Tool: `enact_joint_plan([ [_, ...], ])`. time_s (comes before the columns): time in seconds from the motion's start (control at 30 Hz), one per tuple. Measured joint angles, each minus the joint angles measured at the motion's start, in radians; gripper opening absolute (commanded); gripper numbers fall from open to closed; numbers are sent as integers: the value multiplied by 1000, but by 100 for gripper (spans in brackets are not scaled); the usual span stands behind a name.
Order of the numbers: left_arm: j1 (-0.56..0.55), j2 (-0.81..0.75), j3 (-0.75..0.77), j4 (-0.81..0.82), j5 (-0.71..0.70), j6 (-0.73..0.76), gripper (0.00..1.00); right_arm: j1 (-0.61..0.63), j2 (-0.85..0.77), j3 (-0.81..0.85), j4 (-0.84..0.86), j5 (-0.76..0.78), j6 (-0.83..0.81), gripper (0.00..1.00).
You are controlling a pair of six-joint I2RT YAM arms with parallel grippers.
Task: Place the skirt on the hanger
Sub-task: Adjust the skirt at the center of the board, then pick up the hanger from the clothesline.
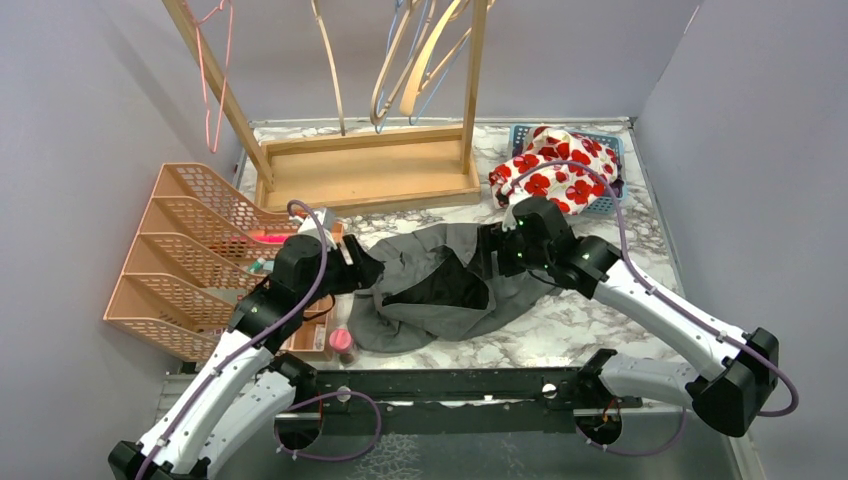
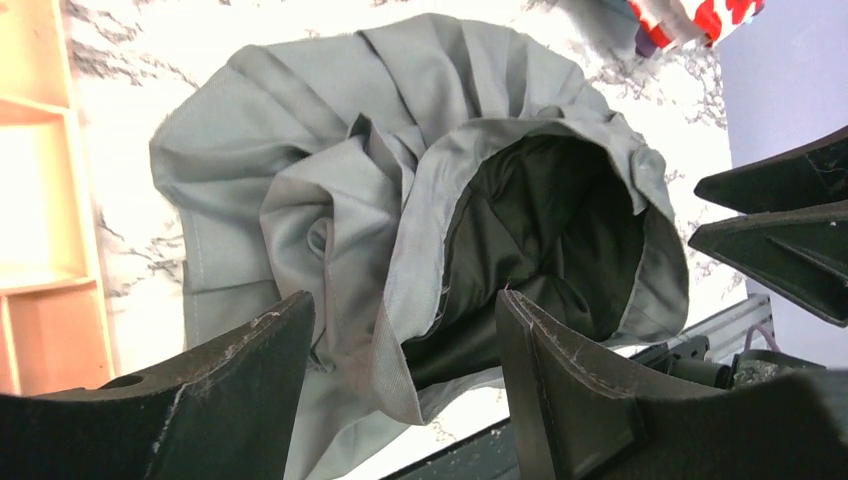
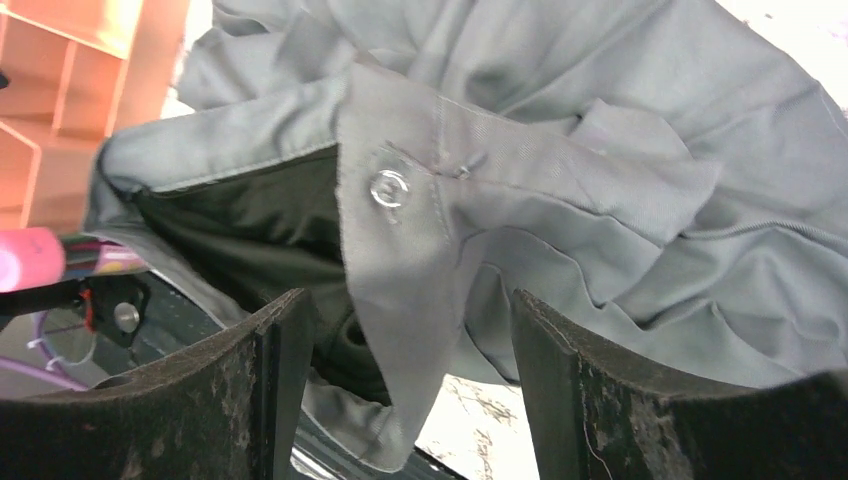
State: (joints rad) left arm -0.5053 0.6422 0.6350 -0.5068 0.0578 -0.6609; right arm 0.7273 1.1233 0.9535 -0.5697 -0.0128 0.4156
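Near edge: dark metal rail (image 1: 450, 385) bolted across, on the near side of the skirt (image 1: 425, 322).

Skirt: one, grey with black lining. It lies crumpled flat in the middle of the marble tabletop (image 1: 560, 320), waist opening gaping upward. Not on any hanger.

Left gripper (image 2: 402, 300): at the skirt's left edge, released. Fingers wide apart, a fold of waistband loose between them and not pinched.

Right gripper (image 3: 410, 300): at the skirt's far right edge, released, fingers wide. The waistband tab with one clear snap button (image 3: 388, 188) lies below the open fingers, ungripped.

Just off the skirt's near-left corner: one small pink-topped thing (image 1: 342, 342), too small to make out.

Left of the skirt: one orange mesh file rack (image 1: 190, 260), stepped tiers. The left arm crosses in front of it.

Beyond the skirt: one wooden stand (image 1: 370, 170), its base frame between the skirt and the back wall. From its top:
- one pink wire hanger (image 1: 210, 135), apart on the left;
- one wooden hanger (image 1: 330, 70), alone in the middle;
- a bunch of wooden and pale blue hangers (image 1: 420, 70) to the right, overlapping, count unclear.

Beyond the skirt to the right: one blue basket (image 1: 517, 132) holding a white cloth with red flowers (image 1: 555, 170). The right arm's cable arcs over it.
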Motion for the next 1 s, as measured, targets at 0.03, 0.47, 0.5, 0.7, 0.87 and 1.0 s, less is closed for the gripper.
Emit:
enact_joint_plan([
  [0.03,0,0,12,-2,-8,8,70,0,0,8,5,-11,-3,75],
  [0.47,0,65,387,16,-164,241,88,0,45,142,187,-106,9,72],
  [0.5,0,89,442,25,-186,256,92,0,45,142,205,-114,15,71],
  [0.7,2,295,769,71,-299,319,98,0,46,107,297,-159,61,70],
  [0.87,2,509,1004,74,-374,361,96,0,46,53,310,-191,89,70],
  [1.0,40,681,1157,40,-403,378,82,0,46,46,320,-219,103,69],
])
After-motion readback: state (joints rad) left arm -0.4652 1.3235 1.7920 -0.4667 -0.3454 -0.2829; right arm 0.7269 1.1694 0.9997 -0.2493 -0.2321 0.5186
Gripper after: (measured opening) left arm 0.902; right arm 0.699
